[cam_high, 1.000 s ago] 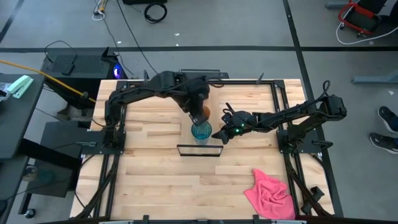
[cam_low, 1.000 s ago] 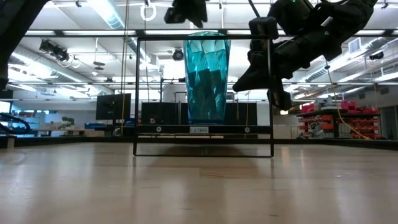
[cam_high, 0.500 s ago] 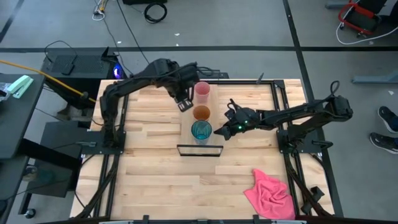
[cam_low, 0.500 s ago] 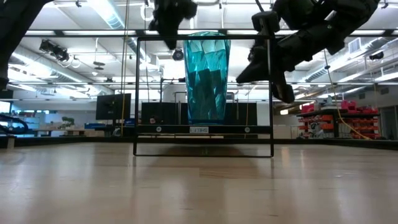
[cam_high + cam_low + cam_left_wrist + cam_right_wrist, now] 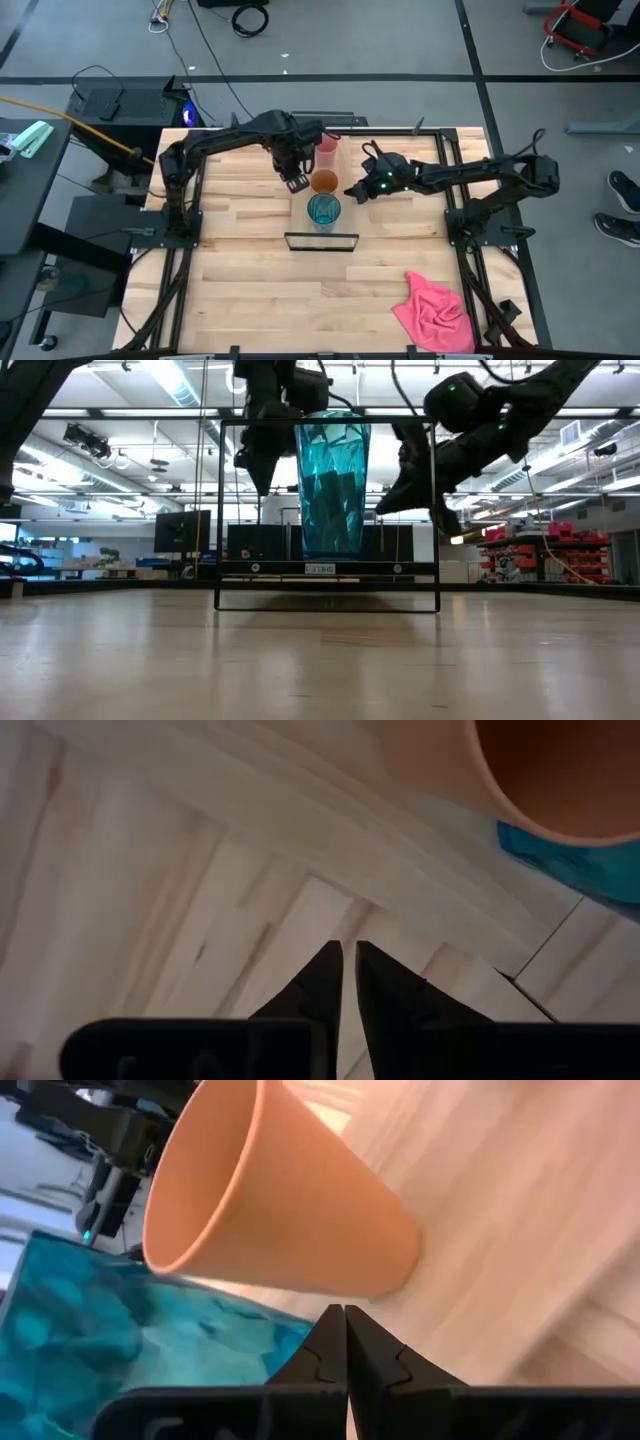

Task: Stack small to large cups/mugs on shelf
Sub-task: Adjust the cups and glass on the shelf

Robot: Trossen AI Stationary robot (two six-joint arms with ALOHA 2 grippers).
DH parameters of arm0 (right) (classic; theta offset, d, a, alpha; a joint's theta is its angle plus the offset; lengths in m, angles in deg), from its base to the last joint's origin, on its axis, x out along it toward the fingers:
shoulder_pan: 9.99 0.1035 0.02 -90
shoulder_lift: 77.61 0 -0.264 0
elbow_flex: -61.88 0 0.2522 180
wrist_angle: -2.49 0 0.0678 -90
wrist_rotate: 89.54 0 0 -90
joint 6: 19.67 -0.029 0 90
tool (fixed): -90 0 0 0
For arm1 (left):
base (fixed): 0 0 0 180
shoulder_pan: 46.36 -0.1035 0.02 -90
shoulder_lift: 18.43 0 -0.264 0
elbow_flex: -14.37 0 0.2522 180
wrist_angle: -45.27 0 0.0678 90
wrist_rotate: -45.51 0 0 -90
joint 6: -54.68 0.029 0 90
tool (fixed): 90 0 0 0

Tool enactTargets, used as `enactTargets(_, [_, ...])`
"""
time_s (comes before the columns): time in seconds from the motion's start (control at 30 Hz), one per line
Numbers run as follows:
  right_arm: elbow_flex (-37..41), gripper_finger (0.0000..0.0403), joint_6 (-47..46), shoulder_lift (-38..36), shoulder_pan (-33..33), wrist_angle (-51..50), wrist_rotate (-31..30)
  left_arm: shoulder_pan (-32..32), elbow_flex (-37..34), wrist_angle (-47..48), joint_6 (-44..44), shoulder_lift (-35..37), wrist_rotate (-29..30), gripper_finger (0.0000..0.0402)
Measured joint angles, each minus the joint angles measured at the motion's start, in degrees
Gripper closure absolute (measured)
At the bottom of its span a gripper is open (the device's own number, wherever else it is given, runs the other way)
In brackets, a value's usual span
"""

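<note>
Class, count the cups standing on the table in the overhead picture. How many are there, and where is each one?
3, in a line on the shelf. The teal cup stands nearest the black frame, the orange cup in the middle, and the pink cup farthest, partly hidden by the left arm.

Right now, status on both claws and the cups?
Left claw shut, empty, beside orange cup. Right claw shut, empty, opposite side. Pink cup, orange, teal cup in a row on shelf, unstacked. Nothing blocking.
</note>
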Motion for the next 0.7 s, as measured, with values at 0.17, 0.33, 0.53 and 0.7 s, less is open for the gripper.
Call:
enactTargets(0.17, [-2.2, 0.0402, 1.2, 2.9, -0.7, 0.5, 2.2, 2.1, -1.1, -3.3, -1.9, 0.0, -2.4, 0.037])
enactTargets(0.33, [-3.4, 0.0402, 1.9, 5.5, -0.7, 0.4, 4.3, 4.5, -0.9, -6.9, -2.1, 0.0, -5.5, 0.0374])
enactTargets(0.53, [-3.6, 0.0402, 1.9, 7.2, -0.7, 1.3, 4.4, 4.8, -0.9, -10.0, -2.7, 0.0, -5.5, 0.0371])
enactTargets(0.7, [-3.6, 0.0403, 2.3, 7.2, -1.1, 1.9, 4.7, 3.7, -0.9, -10.2, -3.7, 0.0, -5.5, 0.0373])
